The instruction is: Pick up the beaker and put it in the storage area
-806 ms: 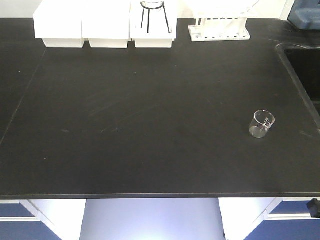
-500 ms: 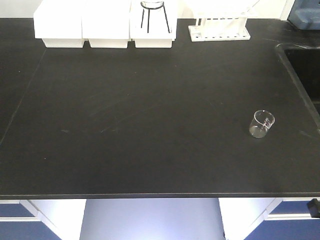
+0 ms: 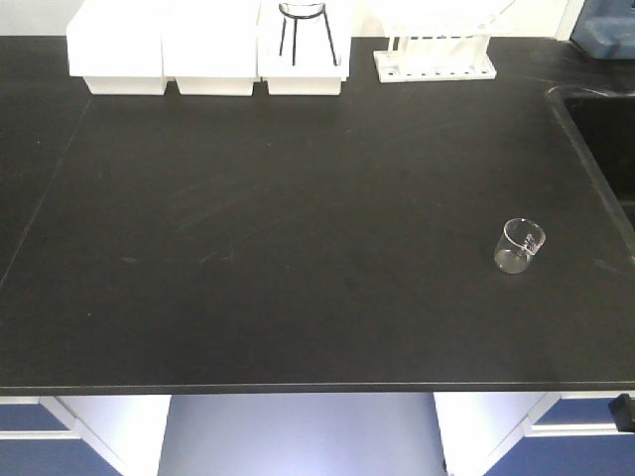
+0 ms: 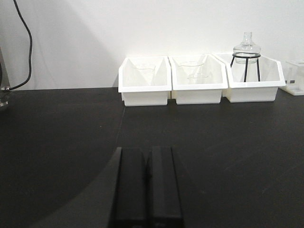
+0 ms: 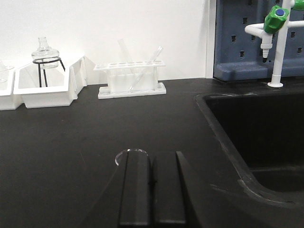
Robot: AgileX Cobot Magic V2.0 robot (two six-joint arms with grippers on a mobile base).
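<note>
Nothing has shifted since the earlier frames: the beaker stands upright on the same spot toward the right of the bench, near the sink but apart from its edge. It is short, cylindrical clear glass with a pour spout on the rim and faint markings on the wall.

In the right wrist view, only a thin arc of its rim shows just beyond the right gripper, whose flat black fingers are pressed together with nothing between them. The left gripper is likewise pressed together over bare bench.

The bench top is matte black, with pale scuffs and a fine seam running along its left side. At the rear, three white plastic bins sit side by side against a plain white wall. The right-hand one holds a glass vessel on a black wire stand. Beside them is a translucent test-tube rack with slanted tubes. Behind the sink rise a blue pegboard and a white tap with a green knob.
</note>
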